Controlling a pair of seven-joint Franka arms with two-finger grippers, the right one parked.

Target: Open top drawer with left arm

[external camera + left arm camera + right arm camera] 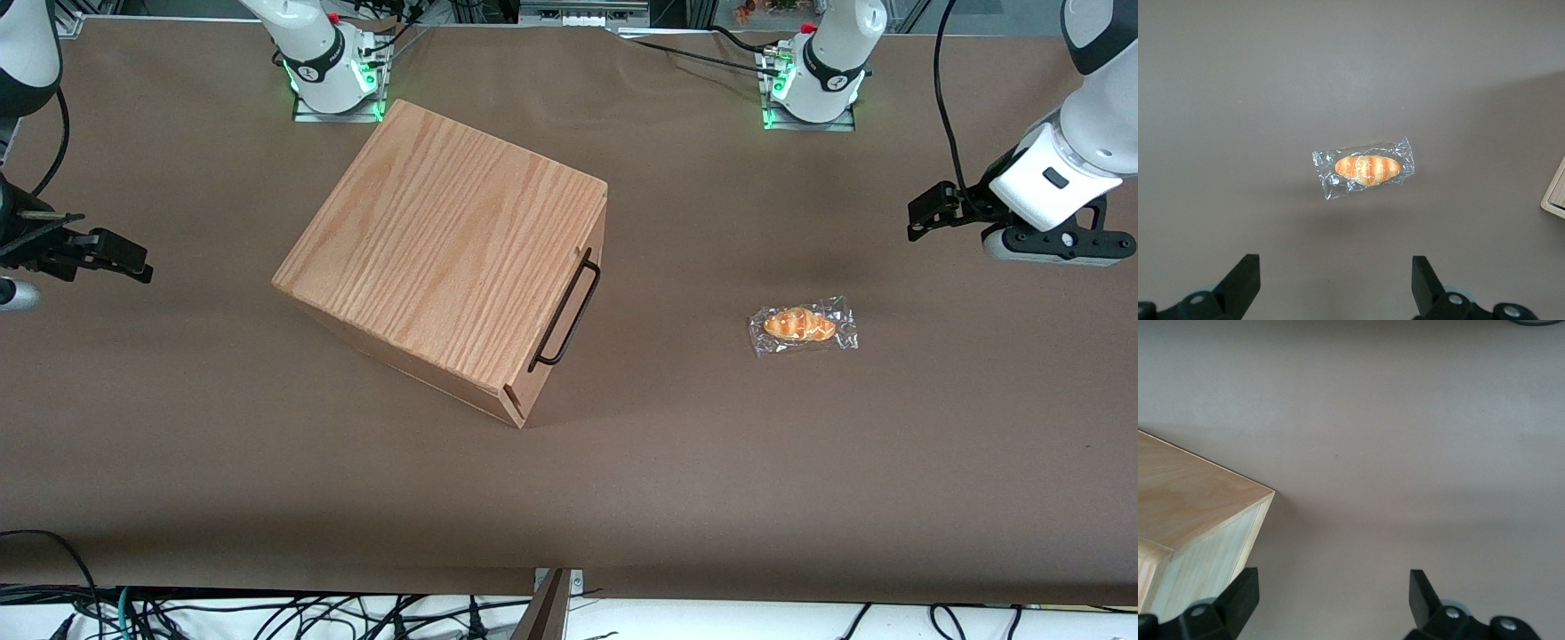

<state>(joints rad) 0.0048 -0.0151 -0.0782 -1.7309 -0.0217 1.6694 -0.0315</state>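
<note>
The left arm's jaws hang wide open and empty above the tabletop, well apart from the shut drawer, whose handle lies toward the working arm's end.

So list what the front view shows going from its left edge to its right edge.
Parked arm's gripper → wooden cabinet → top drawer's black wire handle → wrapped bread roll → left arm's gripper, open, hanging above the table at the working arm's end.
</note>
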